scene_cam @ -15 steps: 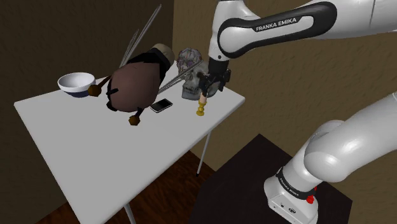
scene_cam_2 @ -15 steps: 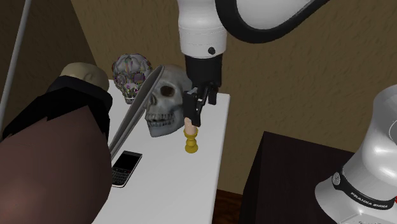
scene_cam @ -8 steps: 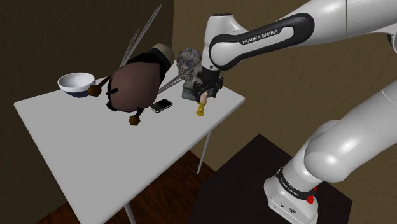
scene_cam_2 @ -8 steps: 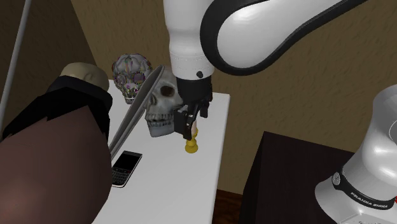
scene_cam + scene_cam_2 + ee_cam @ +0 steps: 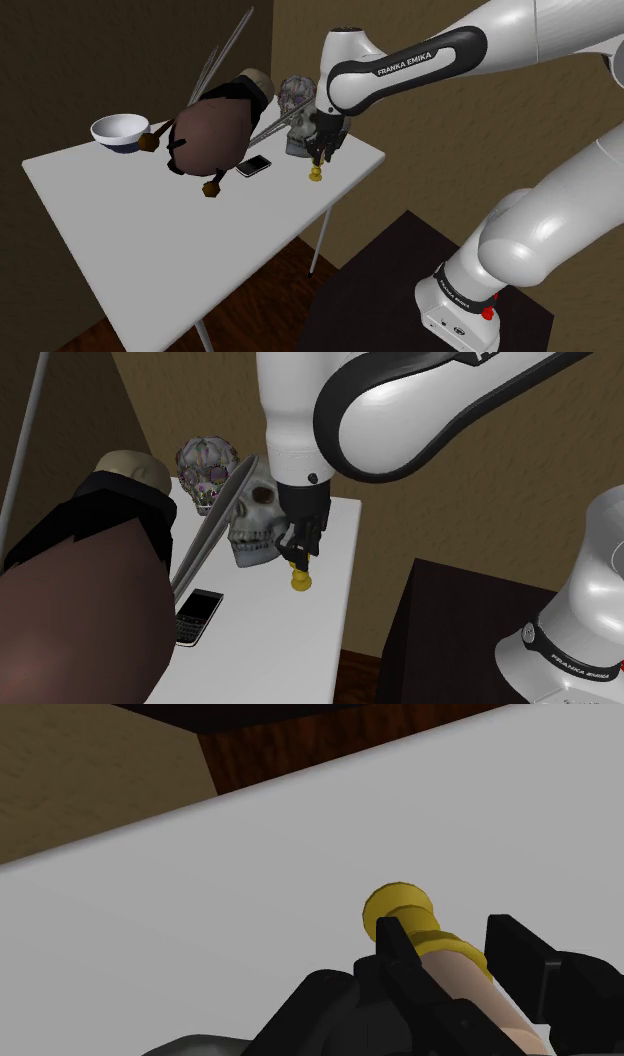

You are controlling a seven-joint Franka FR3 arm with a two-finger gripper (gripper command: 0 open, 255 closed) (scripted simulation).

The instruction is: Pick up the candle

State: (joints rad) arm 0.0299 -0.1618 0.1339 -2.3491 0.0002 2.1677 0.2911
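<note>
Gripper [image 5: 448, 934] straddles the candle [image 5: 462, 982], black fingers [image 5: 392, 944] spread either side. In the second exterior view, a grey skull [image 5: 255, 517] sits at the candle's ten o'clock.

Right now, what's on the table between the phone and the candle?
Nothing; the second exterior view shows bare table from phone to candle.

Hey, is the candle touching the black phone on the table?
Apart. In the second exterior view, a stretch of bare white table lies between the candle and the phone.
</note>
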